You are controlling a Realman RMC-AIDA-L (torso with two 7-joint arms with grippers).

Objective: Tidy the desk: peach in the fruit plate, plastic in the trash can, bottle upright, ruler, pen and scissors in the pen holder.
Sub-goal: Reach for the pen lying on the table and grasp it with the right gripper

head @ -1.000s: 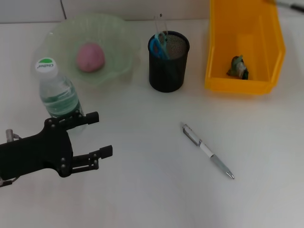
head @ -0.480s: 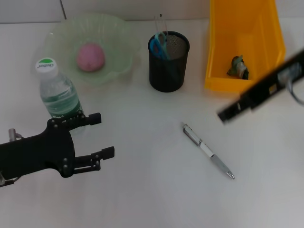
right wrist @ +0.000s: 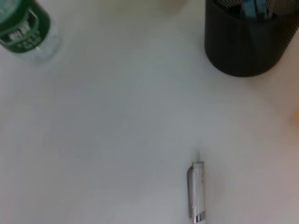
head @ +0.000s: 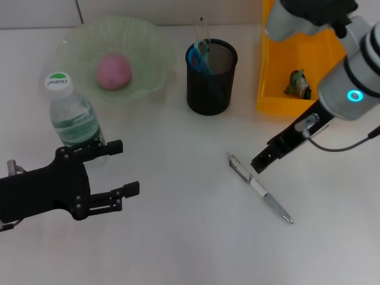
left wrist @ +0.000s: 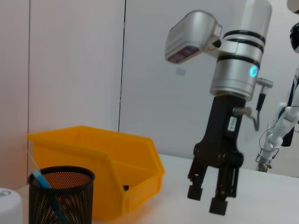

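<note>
Right claw (head: 259, 164) open above pen (head: 259, 188), bottle label unreadable

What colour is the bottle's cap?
White with a green top, on the bottle; clearest in the head view.

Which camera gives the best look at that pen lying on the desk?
The head view: the whole pen lies there, tip to clip, just below the right gripper. The right wrist view catches only its clip end. The left wrist view misses it.

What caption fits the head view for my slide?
Right tool open above the pen; left tool open beside the upright bottle.
</note>
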